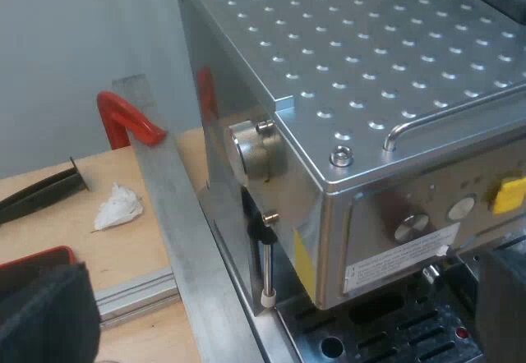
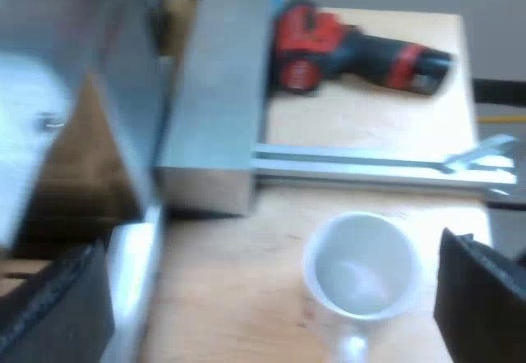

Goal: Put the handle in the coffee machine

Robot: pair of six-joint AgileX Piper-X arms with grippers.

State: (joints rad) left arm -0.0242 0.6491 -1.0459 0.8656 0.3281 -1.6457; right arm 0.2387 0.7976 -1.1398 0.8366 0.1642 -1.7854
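Hovering beside the coffee machine (image 1: pixel 370 67), the left claw (image 1: pixel 275 305) gapes empty; the right claw (image 2: pixel 267 297) hangs spread over one mug (image 2: pixel 362 268). Where the handle lies I cannot tell; being metal, it is likely heavy and stiff, best gripped by its dark shaft. One machine, one drill (image 2: pixel 353 51), one red clamp (image 1: pixel 127 121).
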